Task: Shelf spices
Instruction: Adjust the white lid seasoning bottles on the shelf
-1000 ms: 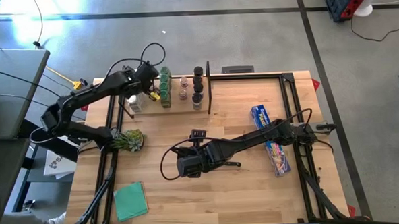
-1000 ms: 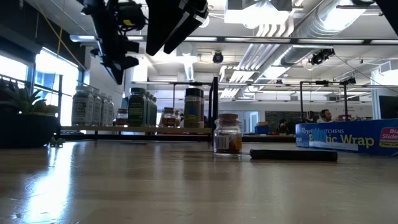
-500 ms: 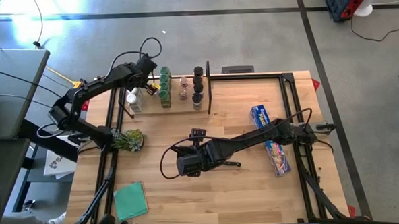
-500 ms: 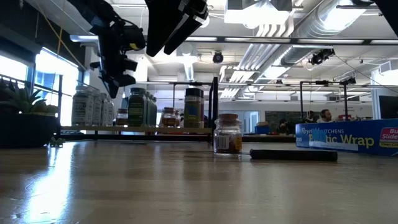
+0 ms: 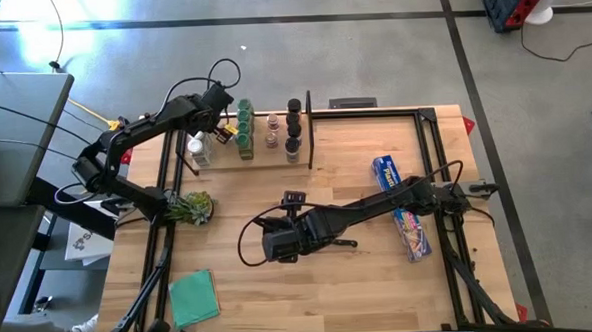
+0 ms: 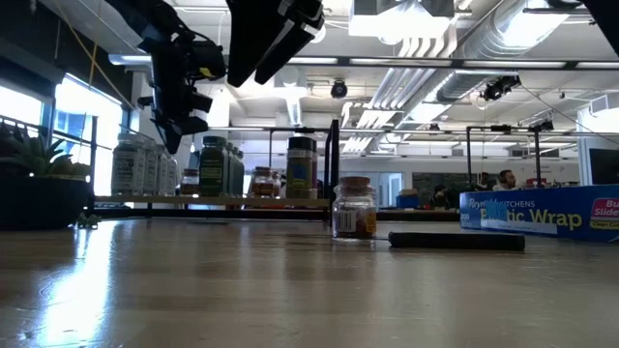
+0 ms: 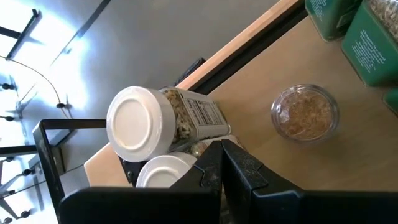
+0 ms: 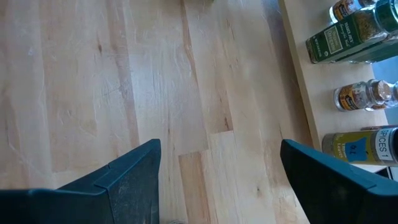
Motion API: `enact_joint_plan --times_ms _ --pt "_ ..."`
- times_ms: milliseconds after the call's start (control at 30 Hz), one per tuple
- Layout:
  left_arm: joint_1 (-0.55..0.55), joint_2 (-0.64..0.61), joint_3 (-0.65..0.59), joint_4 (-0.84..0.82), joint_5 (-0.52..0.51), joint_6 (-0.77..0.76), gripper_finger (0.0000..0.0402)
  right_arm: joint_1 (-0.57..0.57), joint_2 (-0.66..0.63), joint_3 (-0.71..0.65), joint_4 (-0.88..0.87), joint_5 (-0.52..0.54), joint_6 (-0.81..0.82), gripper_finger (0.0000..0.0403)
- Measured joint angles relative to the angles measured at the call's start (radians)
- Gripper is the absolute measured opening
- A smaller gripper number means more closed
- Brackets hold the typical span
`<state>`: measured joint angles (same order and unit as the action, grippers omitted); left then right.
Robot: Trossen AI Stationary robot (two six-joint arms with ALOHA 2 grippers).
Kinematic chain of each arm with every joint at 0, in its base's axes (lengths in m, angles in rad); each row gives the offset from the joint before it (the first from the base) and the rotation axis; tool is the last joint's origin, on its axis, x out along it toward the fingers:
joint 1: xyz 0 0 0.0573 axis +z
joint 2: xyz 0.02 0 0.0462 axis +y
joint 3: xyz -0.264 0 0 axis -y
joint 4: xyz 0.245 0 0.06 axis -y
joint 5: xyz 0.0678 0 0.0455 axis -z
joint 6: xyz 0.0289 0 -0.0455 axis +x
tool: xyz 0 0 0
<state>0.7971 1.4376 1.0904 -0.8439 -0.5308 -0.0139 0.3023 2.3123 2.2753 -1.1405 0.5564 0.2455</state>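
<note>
Spices (image 5: 244, 129) lined on shelf (image 5: 258, 154), closed left end effector (image 5: 222, 132) just above them, right end effector (image 5: 276, 249) open mid-table

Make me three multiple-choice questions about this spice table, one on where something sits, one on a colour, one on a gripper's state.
1. Where does the long blue wrap box lie?
A. on the pale wooden plank shelf
B. on the tabletop's right side
C. beside the potted plant

2. What colour is the flat square pad near the front left corner?
A. green
B. red
C. white

3. How are the right gripper fingers?
A. shut on a jar
B. shut, empty
C. open, empty

B: the high view shows it right of centre.
A: it reads green from above.
C: the right wrist view shows bare wood between the spread fingers.
</note>
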Motion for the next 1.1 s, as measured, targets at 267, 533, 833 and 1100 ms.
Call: enact_joint_plan --times_ms 267,533,833,1100 --pt "-0.030 -0.001 0.000 -0.004 0.004 -0.008 0.0000 0.000 0.000 0.000 0.000 0.000 0.000 0.0326" --pt "-0.079 -0.001 0.019 -0.018 0.033 -0.018 0.0000 0.000 0.000 0.000 0.000 0.000 0.000 0.0326" --pt "-0.187 -0.002 0.062 -0.135 0.103 -0.024 0.0000 0.001 0.000 0.000 -0.003 0.000 0.000 0.0326" --pt "-0.270 -0.054 0.064 -0.236 0.106 -0.061 0.0000 -0.001 0.000 0.000 0.000 0.000 0.019 0.0326"
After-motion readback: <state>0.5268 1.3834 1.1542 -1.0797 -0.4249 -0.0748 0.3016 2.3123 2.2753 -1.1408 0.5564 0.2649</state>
